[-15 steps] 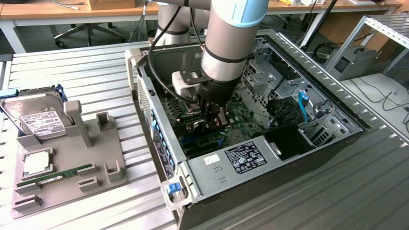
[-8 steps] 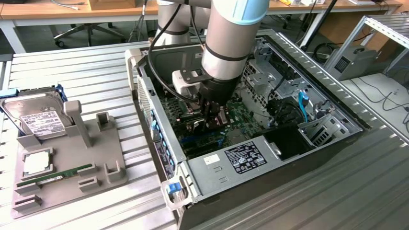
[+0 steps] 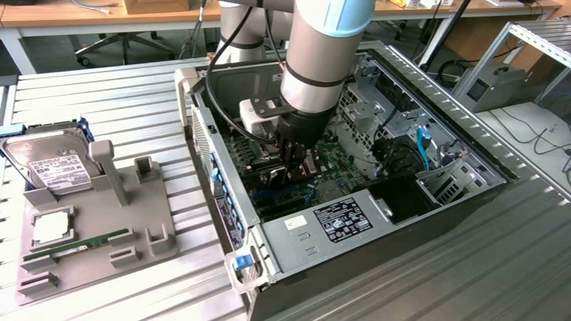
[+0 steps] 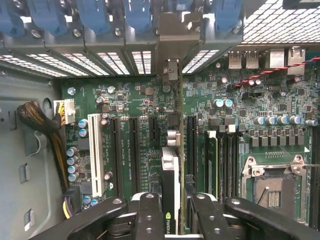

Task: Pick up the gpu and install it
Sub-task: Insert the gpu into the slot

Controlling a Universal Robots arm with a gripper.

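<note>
Across the slatted metal table (image 3: 107, 87) lies an open computer case (image 3: 473, 144) on its side, and my arm (image 3: 321, 60) reaches straight down into it from above. At the exterior view's left, apart from the case, sits a gray fixture tray (image 3: 93, 217). On the floor of the case lies the green motherboard (image 4: 145, 100), with a row of long dark expansion slots running toward the rear wall and one white slot (image 4: 95, 152) beside them.

A silver hard drive (image 3: 53, 164) with a white label leans in the far end of the tray. The gpu (image 4: 170, 170) is inside the case, standing on edge over the middle of the motherboard in line with one of the dark slots. Its silver end bracket (image 4: 174, 37) stands at the rear wall, among the blue slot clips (image 4: 95, 15). Whether the card is fully seated in the slot, I cannot tell.

My gripper (image 4: 172, 210) is closed partway, its black fingers (image 4: 147, 215) pressed against the two faces of the gpu, so I have it clamped near its upper edge. An empty CPU socket (image 4: 275, 187) lies on the board to one side of the card, and a braided cable bundle (image 4: 45, 125) on the other. On the tray, a square processor chip (image 3: 52, 226) lies near a narrow green RAM stick (image 3: 76, 244).
</note>
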